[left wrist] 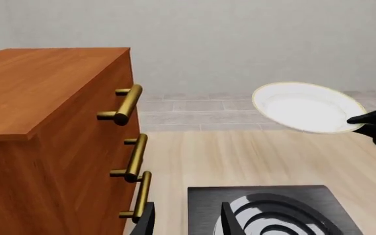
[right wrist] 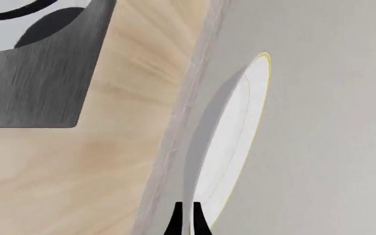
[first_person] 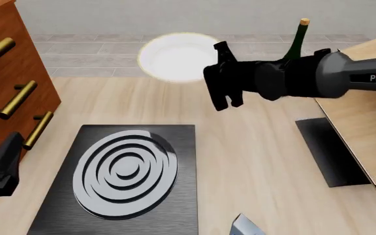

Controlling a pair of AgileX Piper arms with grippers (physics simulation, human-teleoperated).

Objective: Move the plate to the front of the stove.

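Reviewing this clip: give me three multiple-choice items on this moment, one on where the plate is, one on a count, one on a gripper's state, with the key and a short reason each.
1. Where is the plate relative to the stove?
A. Lying on the burner rings
B. Held up beyond the stove's far edge
C. Inside a drawer

2. How many gold handles show on the wooden cabinet?
A. One
B. Three
C. Five

3. What is the right gripper doing?
A. Shut on the plate's rim
B. Open above the stove
C. Shut on the green bottle

Key: 1 B, the front view shows the plate past the stove's far side, and the left wrist view shows it lifted off the table. 2 B, three handles show in the left wrist view. 3 A, the right wrist view shows the fingers pinching the plate's edge.
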